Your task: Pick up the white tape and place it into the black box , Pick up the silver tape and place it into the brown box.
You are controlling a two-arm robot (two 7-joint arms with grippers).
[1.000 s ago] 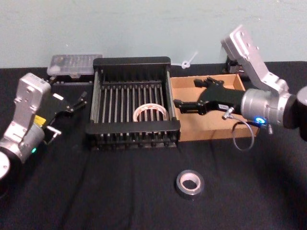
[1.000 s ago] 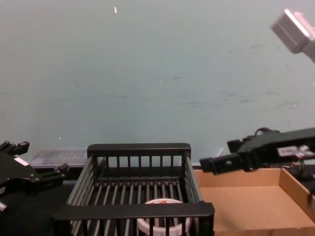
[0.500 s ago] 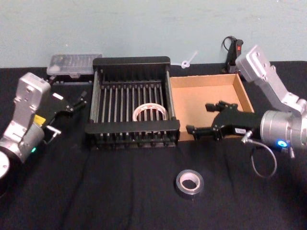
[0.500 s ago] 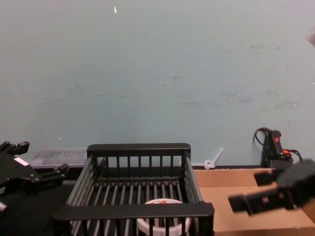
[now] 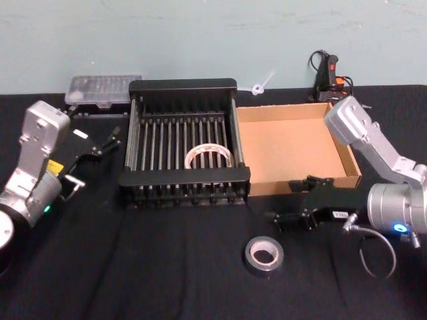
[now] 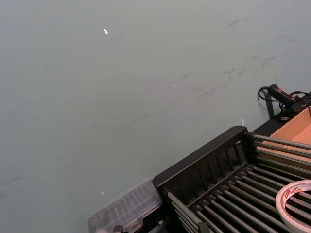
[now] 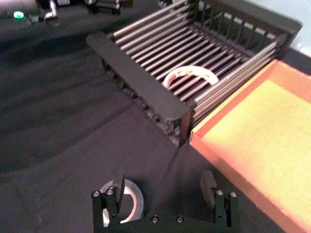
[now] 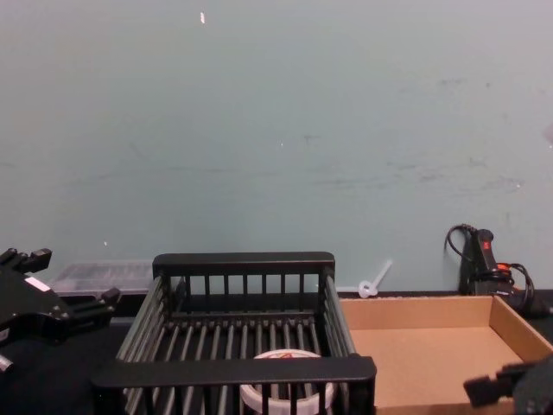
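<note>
Black cloth covers the surface; the right hand [image 5: 283, 218], open and empty, has dropped from over the shallow brown cardboard tray [image 5: 347, 157] toward the dark grey-silver duct tape roll [image 5: 263, 256] just below-left. White tape roll [image 5: 209, 157] lies in the black slatted crate [image 5: 183, 87]; left hand [image 5: 101, 145] idles, open.

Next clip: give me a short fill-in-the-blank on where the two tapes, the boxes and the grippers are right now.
1. The white tape lies inside the ____ box.
2. The silver tape lies on the black ____, in front of the brown box.
3. The right gripper, fingers ____, hovers beside the silver tape.
4. The left gripper sits to the ____ of the black box.

Missing words: black; tablecloth; open; left
</note>
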